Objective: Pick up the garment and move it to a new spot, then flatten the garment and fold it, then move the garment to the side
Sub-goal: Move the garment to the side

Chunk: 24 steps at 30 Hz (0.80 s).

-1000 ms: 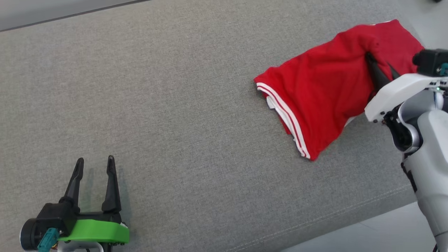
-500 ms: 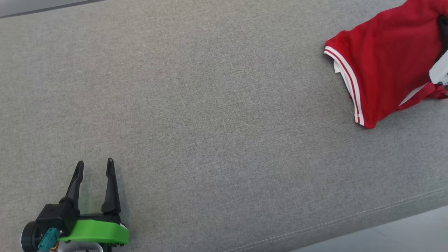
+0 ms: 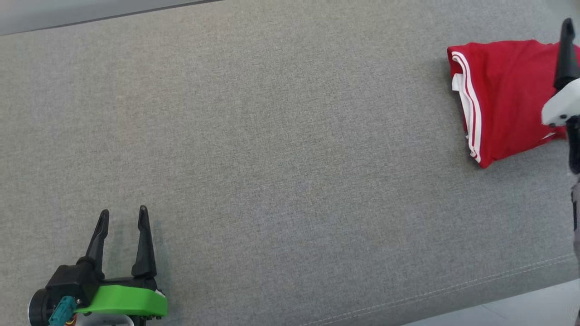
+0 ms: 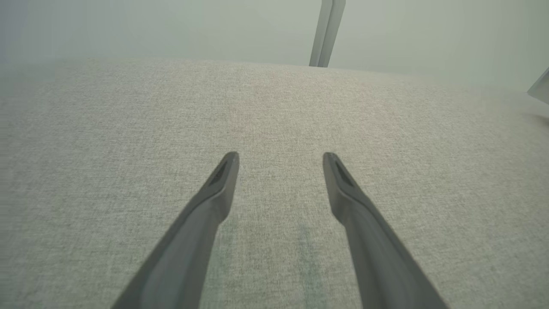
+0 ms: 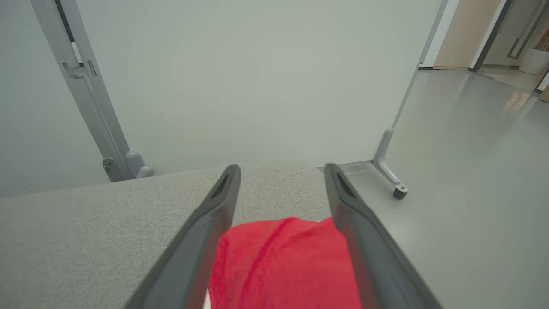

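The garment is red with white stripes along one hem, and it lies folded at the far right of the grey cloth surface. Over its right part hovers my right gripper, one dark finger showing at the head view's edge. In the right wrist view, my right gripper is open, its fingers standing apart above the garment and holding nothing. My left gripper rests open at the lower left, far from the garment. In the left wrist view it is empty over bare cloth.
The surface's front edge with its seam runs along the lower right, pale floor beyond it. Its right end lies just past the garment. A white panel stands behind on a castor leg, another leg at the left.
My right gripper has opened and let go of the garment, which has dropped from a raised bunch into a flat folded pile. The head camera has shifted. The left gripper has moved a little over the cloth.
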{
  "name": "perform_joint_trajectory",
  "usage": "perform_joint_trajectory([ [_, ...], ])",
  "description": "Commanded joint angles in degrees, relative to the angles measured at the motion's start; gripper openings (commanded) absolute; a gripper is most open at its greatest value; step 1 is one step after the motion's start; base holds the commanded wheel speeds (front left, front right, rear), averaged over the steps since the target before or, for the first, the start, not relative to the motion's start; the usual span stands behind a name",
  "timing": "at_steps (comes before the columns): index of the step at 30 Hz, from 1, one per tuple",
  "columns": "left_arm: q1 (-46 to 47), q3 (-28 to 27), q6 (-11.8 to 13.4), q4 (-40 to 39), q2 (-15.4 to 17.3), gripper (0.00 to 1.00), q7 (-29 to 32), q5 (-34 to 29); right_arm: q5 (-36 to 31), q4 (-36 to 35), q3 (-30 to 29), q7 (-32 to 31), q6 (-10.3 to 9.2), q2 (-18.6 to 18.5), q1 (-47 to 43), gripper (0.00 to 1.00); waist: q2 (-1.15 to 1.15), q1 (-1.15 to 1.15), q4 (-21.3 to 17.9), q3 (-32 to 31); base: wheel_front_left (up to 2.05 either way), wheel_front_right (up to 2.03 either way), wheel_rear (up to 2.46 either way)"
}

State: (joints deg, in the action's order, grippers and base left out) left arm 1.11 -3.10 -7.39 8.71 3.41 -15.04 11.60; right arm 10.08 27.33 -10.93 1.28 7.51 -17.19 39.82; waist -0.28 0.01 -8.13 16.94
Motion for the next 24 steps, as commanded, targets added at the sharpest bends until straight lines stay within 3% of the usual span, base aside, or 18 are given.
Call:
perform_joint_trajectory([
  [1,-0.59,-0.20,-0.12,-0.21,0.06,1.00,-0.15,0.63,0.74,-0.67,0.28,1.45,-0.06,0.41,-1.55,1.00,0.28,-0.01,0.02,-1.02,0.00,0.00,0.00],
  [4,-0.89,-1.39,0.15,-1.14,-0.14,1.00,-0.15,0.81,3.51,-2.78,1.33,5.65,-0.06,2.09,-5.60,1.00,0.28,-0.01,0.44,-2.51,0.00,0.00,0.00],
  [9,-2.10,-2.50,0.78,-3.19,-0.42,1.00,-0.14,0.77,2.01,-5.35,5.36,11.41,-0.06,4.41,-14.04,1.00,0.28,-0.01,1.85,-5.46,0.00,0.00,0.00],
  [15,-4.44,-2.36,2.45,-4.12,-0.41,1.00,-0.15,1.84,2.02,-7.95,7.44,13.79,-0.06,8.44,-22.04,1.00,0.28,-0.01,4.22,-9.07,0.00,0.00,0.00],
  [24,-6.94,-2.75,2.85,-2.82,-0.44,1.00,-0.14,3.15,-7.63,-12.79,8.26,13.92,-0.07,12.54,-31.36,1.00,0.28,-0.01,7.10,-13.37,0.00,0.00,0.00],
])
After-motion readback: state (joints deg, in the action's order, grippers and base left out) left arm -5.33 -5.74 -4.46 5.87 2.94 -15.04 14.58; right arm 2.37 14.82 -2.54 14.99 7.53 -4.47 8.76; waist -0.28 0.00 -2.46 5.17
